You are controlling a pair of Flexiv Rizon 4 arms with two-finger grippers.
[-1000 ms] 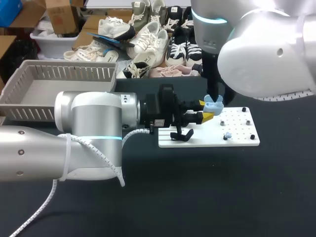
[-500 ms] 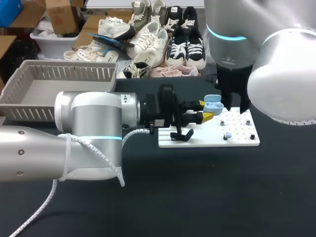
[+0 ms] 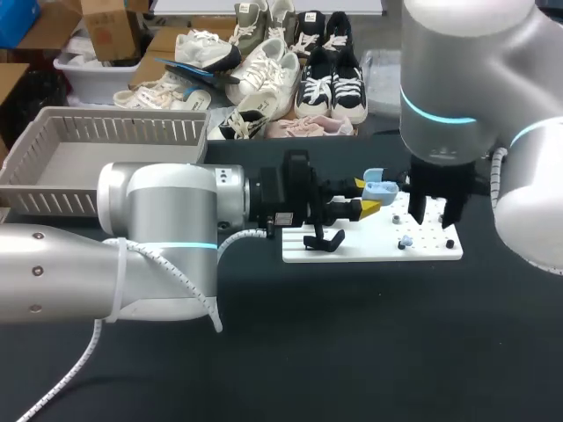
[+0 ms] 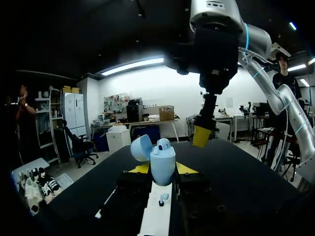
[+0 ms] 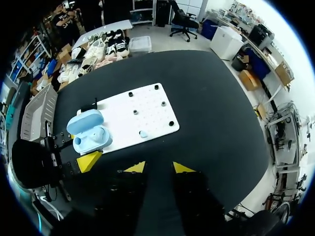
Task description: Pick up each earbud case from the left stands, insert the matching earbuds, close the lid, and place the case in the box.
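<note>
My left gripper is shut on a light blue earbud case, held over the white peg board. In the left wrist view the case stands between my yellow fingertips, its lid open and one earbud seated inside. A loose earbud lies on the board. My right gripper hangs over the board's right part, apart from the case. In the right wrist view that gripper is open and empty, with the case off to its side.
A grey slatted basket stands at the back left. A black piece of my left gripper is over the board's left part, and small black pegs stick up on its right part. Dark tabletop lies in front.
My right arm has pulled away from the case and moved right, now over the board's right part. My left arm has held still with the case.
</note>
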